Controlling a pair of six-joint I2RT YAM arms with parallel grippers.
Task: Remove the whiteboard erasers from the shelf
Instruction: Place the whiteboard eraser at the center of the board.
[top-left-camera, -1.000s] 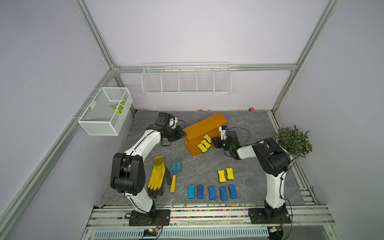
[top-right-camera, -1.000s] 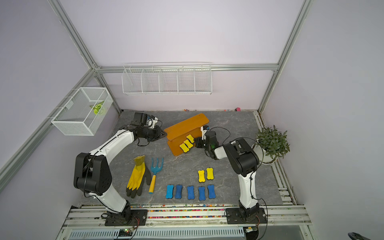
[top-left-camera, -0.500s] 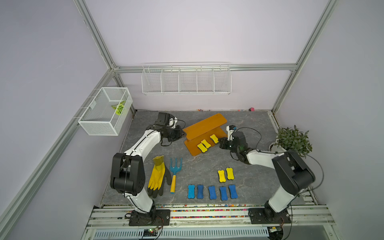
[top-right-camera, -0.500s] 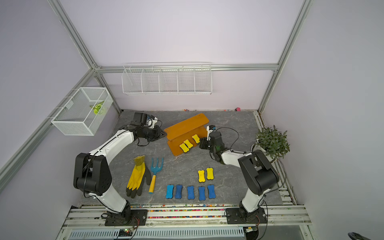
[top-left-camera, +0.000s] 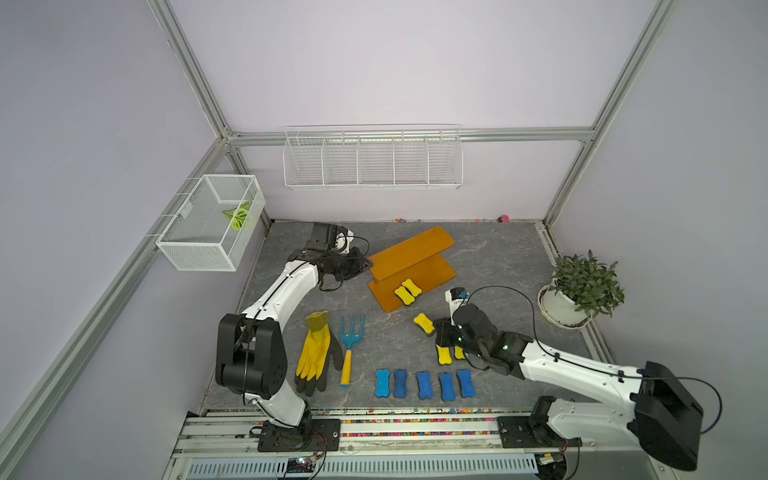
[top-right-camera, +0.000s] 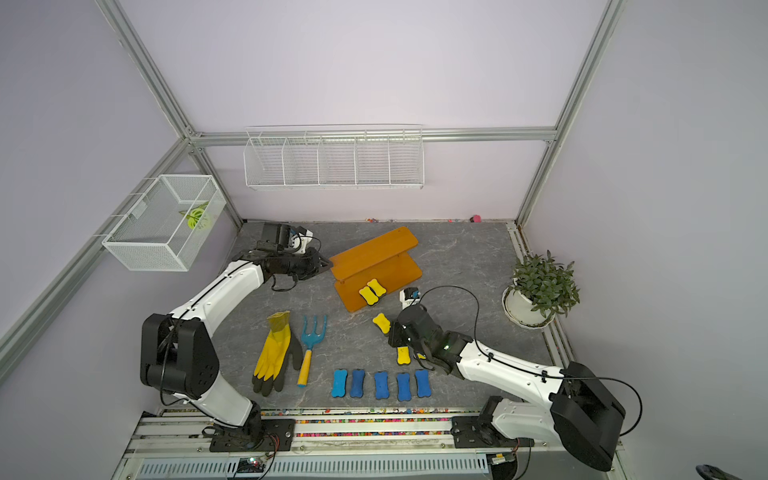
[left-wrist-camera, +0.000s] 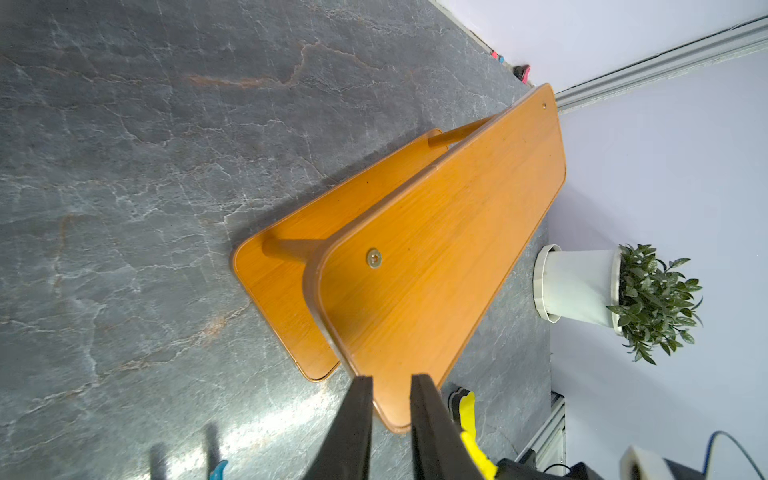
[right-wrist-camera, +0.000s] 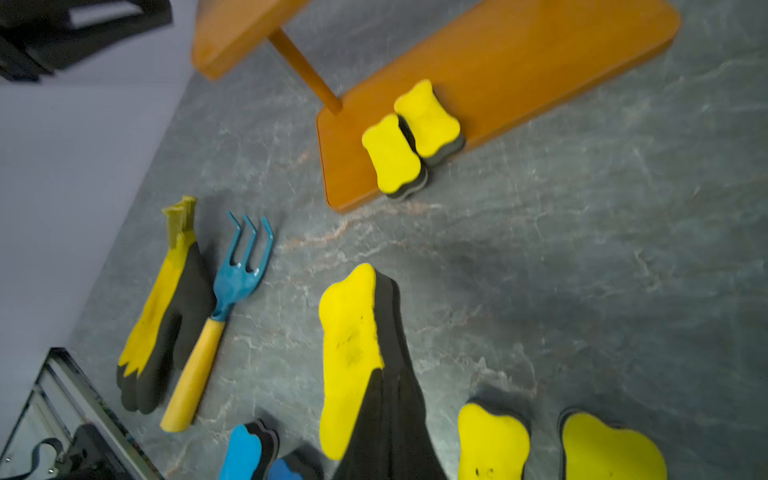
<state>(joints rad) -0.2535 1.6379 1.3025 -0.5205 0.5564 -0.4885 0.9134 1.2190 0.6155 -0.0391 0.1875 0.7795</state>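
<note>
Only the right gripper is busy. The left gripper (left-wrist-camera: 390, 388) hovers empty over the orange shelf's (top-left-camera: 415, 251) upper board (left-wrist-camera: 436, 249) at its end. Two yellow erasers (top-left-camera: 408, 291), felt down and touching, lie across its lower board (top-left-camera: 434, 272). Their long axes point toward the nearer right gripper (top-left-camera: 435, 330), which is clamped on a third yellow eraser (right-wrist-camera: 349, 345) off the shelf.

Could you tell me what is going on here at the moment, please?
The left gripper hovers empty over one end of the upper board of the orange shelf, while the right gripper holds a yellow eraser over the table, clear of the shelf. Two yellow erasers lie on the lower board; five blue erasers and two other yellow ones lie on the table.
</note>
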